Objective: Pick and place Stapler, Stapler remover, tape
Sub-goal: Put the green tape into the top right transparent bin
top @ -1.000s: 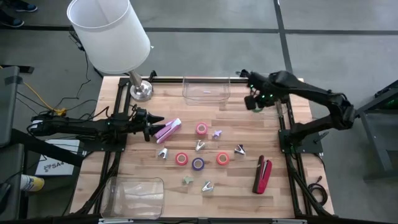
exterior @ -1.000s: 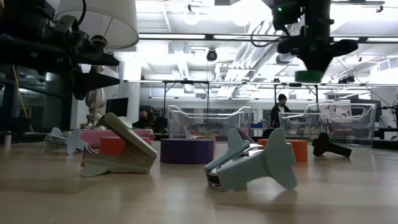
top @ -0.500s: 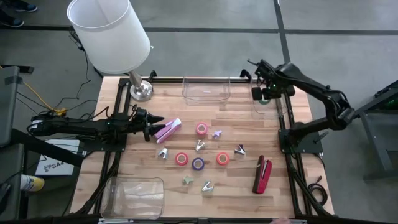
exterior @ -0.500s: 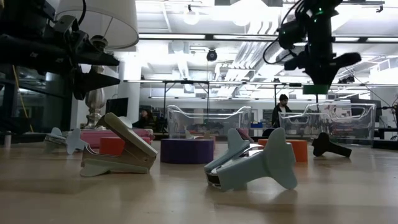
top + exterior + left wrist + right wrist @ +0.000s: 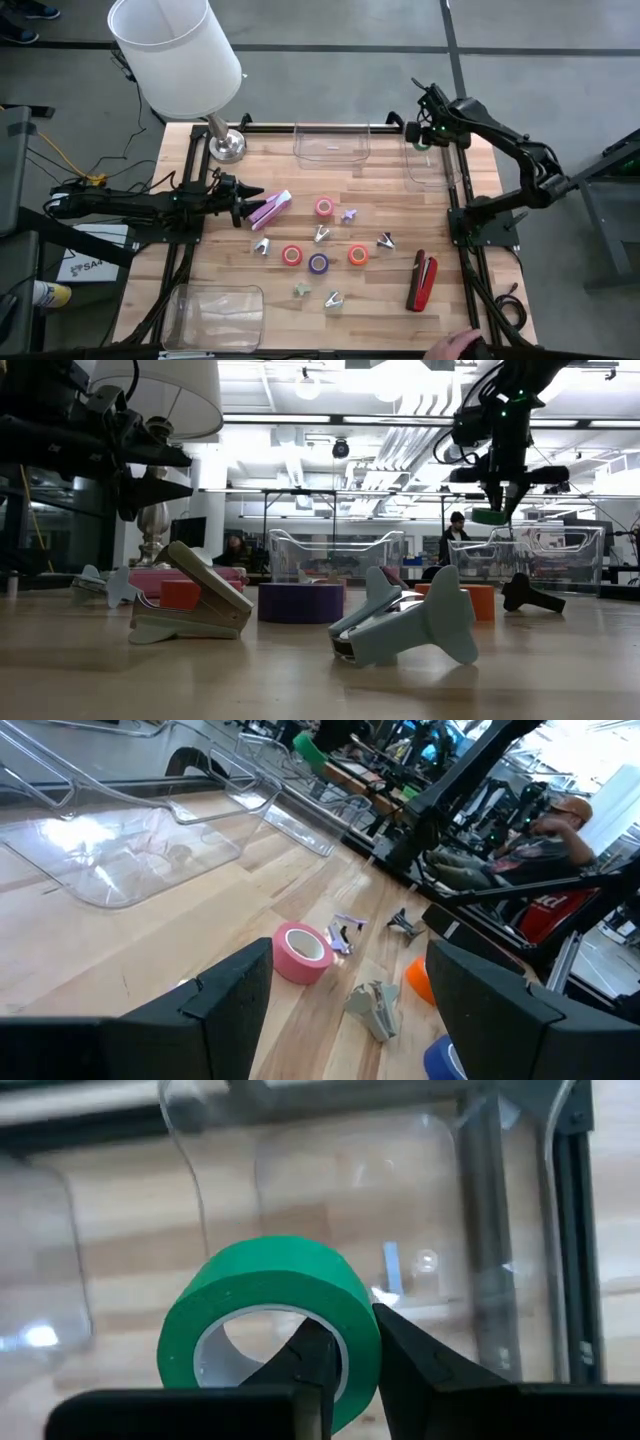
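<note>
My right gripper (image 5: 425, 138) hangs above the clear bin (image 5: 432, 168) at the table's far right, shut on a green tape roll (image 5: 275, 1315), also seen in the low view (image 5: 490, 516). My left gripper (image 5: 243, 203) waits open at the table's left, just beside the pink stapler (image 5: 271, 208). On the table lie a pink tape roll (image 5: 323, 207), two red-orange rolls (image 5: 292, 255) (image 5: 358, 254), a purple roll (image 5: 318, 263), a red-and-dark stapler (image 5: 422, 281) and several small claw-shaped staple removers (image 5: 321, 234). My right gripper holds the green tape roll by its wall (image 5: 362, 1330), one finger (image 5: 315, 1365) inside the ring's hole and the other (image 5: 415, 1370) outside. The fingers come from above, pointing down. The roll hangs lifted clear over the clear bin, tilted.
A second clear bin (image 5: 331, 143) stands at the far middle, a third (image 5: 213, 312) at the near left. A lamp with a white shade (image 5: 175, 55) stands at the far left corner. A person's hand (image 5: 460, 346) shows at the near edge.
My right gripper has carried the green tape roll toward the table's far right corner, from beside the right bin to above it, turning as it went. My left arm has kept still. A hand has come into view at the near edge.
</note>
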### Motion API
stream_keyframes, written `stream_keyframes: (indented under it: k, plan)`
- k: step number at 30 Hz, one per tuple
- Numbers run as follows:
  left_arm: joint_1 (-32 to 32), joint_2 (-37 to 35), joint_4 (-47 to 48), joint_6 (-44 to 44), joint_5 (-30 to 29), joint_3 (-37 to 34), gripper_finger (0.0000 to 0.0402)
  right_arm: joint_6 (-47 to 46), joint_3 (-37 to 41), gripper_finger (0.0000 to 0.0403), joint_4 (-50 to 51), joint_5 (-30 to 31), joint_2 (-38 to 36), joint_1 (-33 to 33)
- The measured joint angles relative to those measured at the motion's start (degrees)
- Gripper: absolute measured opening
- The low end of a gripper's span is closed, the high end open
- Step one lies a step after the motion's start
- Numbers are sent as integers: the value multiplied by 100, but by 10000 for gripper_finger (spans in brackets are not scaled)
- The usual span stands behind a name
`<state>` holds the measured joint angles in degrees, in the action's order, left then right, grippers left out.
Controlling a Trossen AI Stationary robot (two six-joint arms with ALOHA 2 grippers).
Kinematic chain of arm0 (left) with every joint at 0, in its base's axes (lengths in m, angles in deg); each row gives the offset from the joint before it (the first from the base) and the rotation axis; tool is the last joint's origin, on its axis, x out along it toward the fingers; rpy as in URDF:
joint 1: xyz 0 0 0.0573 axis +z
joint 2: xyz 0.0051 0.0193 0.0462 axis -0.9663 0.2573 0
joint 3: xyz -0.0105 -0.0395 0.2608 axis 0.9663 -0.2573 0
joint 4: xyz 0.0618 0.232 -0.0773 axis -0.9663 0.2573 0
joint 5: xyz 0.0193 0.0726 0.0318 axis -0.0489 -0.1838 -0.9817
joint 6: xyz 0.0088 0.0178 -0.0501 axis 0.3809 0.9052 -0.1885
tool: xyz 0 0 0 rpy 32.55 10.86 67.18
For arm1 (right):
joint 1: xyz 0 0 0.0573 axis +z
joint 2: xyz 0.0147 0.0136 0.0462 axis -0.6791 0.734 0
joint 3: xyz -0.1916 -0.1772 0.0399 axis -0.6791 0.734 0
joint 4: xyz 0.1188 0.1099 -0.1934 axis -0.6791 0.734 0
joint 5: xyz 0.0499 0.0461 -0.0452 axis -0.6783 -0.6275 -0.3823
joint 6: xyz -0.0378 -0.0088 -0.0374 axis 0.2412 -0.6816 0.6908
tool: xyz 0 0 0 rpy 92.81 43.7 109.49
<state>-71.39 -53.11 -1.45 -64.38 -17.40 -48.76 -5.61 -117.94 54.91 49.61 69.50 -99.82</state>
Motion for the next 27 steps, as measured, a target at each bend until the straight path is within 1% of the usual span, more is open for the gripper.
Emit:
stream_keyframes:
  k: [8,14,21,27]
  plan:
    - [1,-2,110,0,-2,0,260,-443,0,37,-636,-85,520,-54]
    - [2,-2,214,0,-2,0,260,-1379,-2,47,-1016,54,859,-203]
    - [2,-2,303,0,-1,0,260,-2113,-2,37,-1039,168,1167,-269]
    - [0,-2,304,0,-2,0,260,-2572,-2,61,-1012,-33,1467,-300]
